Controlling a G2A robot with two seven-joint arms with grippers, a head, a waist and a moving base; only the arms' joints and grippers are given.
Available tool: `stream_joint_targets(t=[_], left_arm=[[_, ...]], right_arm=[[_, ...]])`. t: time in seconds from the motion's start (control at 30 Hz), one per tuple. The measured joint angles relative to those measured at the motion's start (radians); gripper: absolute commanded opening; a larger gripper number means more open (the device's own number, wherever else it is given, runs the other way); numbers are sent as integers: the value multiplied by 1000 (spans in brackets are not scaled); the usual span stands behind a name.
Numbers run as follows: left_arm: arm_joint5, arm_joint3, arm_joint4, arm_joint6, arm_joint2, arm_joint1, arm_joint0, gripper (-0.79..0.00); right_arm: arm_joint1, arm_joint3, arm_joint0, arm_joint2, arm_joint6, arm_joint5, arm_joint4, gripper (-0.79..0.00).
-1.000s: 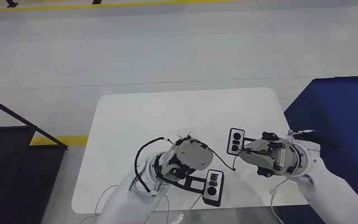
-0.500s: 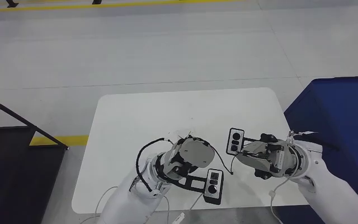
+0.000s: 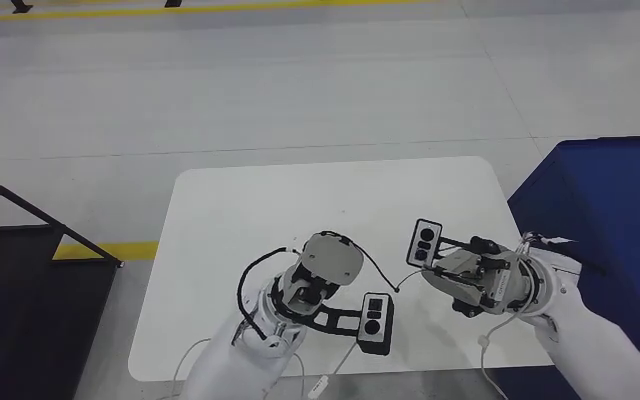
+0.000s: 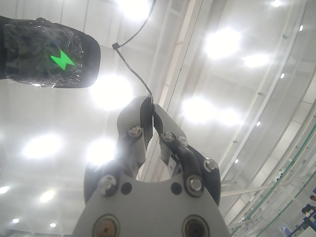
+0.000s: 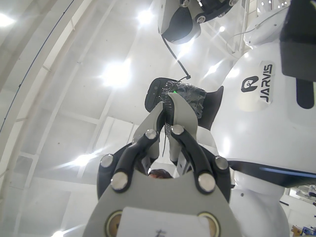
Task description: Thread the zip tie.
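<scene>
Both ends held: left gripper (image 4: 152,103) and right gripper (image 5: 166,102) clamped on the zip tie (image 4: 133,71)
Left's fingers fully closed on one end of the black strap; tie head (image 4: 115,46) in mid-air between the grippers; right pinches the thinner strand beyond it, over the near half of the white table (image 3: 230,220)

The surface (image 3: 250,200) is a white, matte tabletop, rectangular with rounded corners, its long sides running left to right in the top view. Its far half shows bare white, evenly lit, with no marks that can be made out. It stands on a pale grey floor (image 3: 300,80) crossed by faint straight seams. A yellow line (image 3: 105,250) on the floor runs up to the surface's left edge, and a second yellow line (image 3: 200,8) lies well beyond its far side. A blue block (image 3: 590,190) stands just beside the right edge, and a black frame (image 3: 50,225) stands on the floor off the left.
</scene>
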Motion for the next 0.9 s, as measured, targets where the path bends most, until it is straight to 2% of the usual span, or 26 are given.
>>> stream_joint_targets(t=[0.33, 0.5, 0.67, 0.73, 0.9], left_arm=[[32, 11, 33, -44, 11, -17, 16, -785], [42, 5, 40, -31, 22, -19, 15, -785], [42, -43, 86, -27, 58, -12, 10, -785], [42, -68, 134, -52, 84, -12, 11, -785], [42, -54, 240, -128, 103, -13, -12, -785]], right_arm=[[-16, 6, -5, 20, 22, -67, -41, -785], [-21, -1, -18, 30, 15, -52, -20, -785], [-27, 3, -32, 36, -25, -19, 69, -785], [-34, 10, -12, 8, -71, -15, 100, -785], [-45, 20, 22, -28, -111, 17, 142, -785]])
